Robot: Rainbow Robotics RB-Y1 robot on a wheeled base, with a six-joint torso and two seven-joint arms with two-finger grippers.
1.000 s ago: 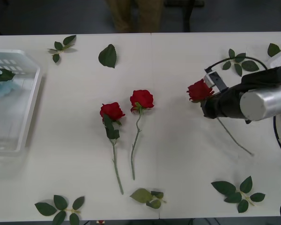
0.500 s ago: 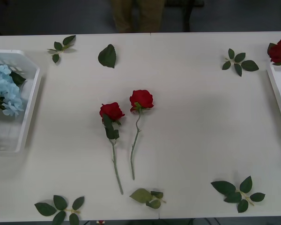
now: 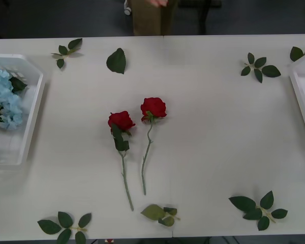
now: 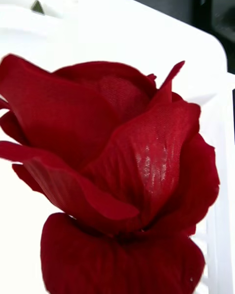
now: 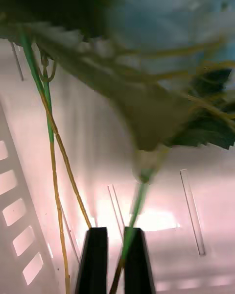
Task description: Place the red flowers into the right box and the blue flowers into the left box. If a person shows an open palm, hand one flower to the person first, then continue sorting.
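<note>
The white worktop point(image 3: 208, 132) carries two red flowers point(image 3: 153, 108) side by side at its centre, heads toward 12 o'clock, with loose leaf sprigs point(image 3: 259, 206) scattered round the edges. At 9 o'clock the left box point(image 3: 28, 132) holds blue flowers point(image 3: 2, 99); there the left gripper point(image 5: 116, 259) is opening its black fingers point(image 5: 96, 259) round a green stem point(image 5: 134, 210). At 3 o'clock sits the right box point(image 3: 301, 96). In the right wrist view a red rose point(image 4: 112, 176) hangs over white plastic; that gripper's fingers: cannot tell. The person point(image 3: 148, 18) stands at 12 o'clock beyond the worktop.
</note>
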